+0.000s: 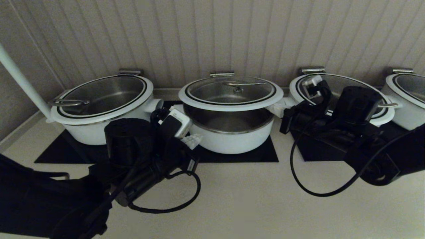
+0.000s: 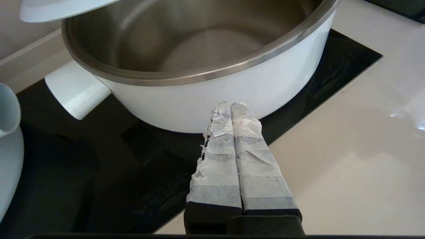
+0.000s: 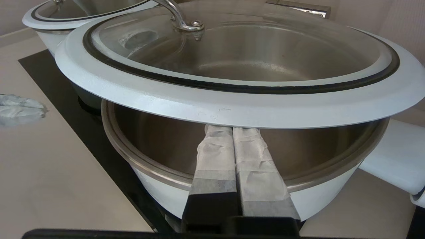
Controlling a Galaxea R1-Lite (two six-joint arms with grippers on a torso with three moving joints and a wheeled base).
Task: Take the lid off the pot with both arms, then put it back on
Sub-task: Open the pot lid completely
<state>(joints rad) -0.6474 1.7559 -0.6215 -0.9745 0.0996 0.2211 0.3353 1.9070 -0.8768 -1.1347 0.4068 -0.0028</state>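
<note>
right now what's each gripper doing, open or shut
Left gripper: jaws shut, holding nothing, tips close to the pot wall.
Right gripper: jaws shut, holding nothing, tips under the raised lid rim.

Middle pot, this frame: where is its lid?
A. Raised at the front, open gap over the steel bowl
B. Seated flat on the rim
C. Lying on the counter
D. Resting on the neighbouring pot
A: the lid is tilted up at the front, leaving an open gap above the pot; the right hand pushes under its white rim, fingers shut, while the left hand sits lower by the pot wall.
</note>
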